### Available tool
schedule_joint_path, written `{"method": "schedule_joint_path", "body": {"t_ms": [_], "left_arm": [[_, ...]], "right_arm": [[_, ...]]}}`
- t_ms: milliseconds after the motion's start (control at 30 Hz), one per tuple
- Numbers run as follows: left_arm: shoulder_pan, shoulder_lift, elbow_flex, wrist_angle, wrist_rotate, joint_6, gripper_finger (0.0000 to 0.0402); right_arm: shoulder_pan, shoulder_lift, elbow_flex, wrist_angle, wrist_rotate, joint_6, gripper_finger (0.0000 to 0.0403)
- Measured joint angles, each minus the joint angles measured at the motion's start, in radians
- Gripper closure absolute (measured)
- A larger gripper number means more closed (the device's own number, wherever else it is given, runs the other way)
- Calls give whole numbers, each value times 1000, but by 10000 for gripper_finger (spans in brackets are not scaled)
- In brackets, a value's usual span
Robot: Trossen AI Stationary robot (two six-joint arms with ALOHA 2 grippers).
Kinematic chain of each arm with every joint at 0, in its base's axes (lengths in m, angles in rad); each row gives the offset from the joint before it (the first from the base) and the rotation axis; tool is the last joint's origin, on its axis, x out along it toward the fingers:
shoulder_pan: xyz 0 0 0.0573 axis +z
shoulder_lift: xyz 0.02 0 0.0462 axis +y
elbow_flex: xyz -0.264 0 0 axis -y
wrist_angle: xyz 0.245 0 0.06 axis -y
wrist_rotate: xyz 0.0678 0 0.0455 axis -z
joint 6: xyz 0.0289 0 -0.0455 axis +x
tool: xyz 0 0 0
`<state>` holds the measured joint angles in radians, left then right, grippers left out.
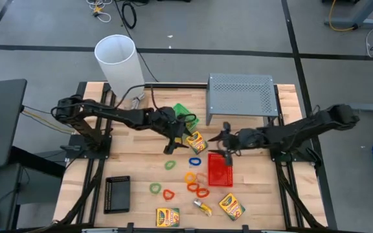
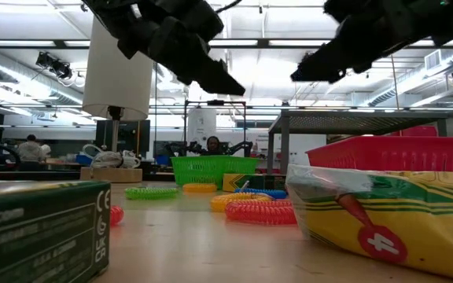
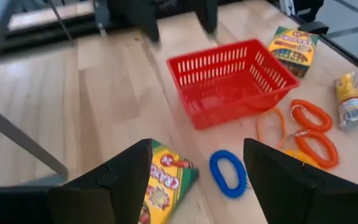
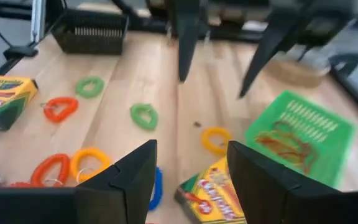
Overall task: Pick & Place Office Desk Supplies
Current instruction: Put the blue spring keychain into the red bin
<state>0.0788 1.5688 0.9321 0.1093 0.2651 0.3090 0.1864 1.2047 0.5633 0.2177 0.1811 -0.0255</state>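
A yellow-green crayon box [image 1: 195, 141] lies flat on the table's middle, between my two grippers. My left gripper [image 1: 173, 139] hovers open just left of it, and the box [image 3: 166, 180] shows below its left finger. My right gripper [image 1: 224, 138] hovers open just right of the box [image 4: 213, 186]. Both grippers [image 2: 230, 85] [image 2: 301, 76] hang well above the tabletop. A green tray [image 1: 183, 113] holding thin bands stands behind the box, and a red tray [image 1: 220, 169] stands in front of it. A blue loop band [image 3: 227, 173] lies next to the box.
Orange, red and green loop bands [image 1: 193, 184] lie scattered at the front middle. Two more crayon boxes [image 1: 168, 217] [image 1: 232, 206] and a black tray [image 1: 117, 193] sit near the front edge. A tall white cylinder [image 1: 116, 61] and a grey riser [image 1: 241, 94] stand at the back.
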Motion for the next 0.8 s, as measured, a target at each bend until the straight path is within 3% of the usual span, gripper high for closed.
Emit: {"method": "schedule_joint_path", "body": {"t_ms": [333, 633, 800], "left_arm": [[-27, -138, 0, -33, -33, 18, 145], [-51, -300, -1, -194, -193, 42, 145], [-80, -384, -1, -221, -291, 30, 145]], "right_arm": [[-1, 286, 220, -166, -23, -30, 197], [-1, 477, 393, -277, -204, -75, 197], [3, 569, 463, -342, -228, -102, 197]]}}
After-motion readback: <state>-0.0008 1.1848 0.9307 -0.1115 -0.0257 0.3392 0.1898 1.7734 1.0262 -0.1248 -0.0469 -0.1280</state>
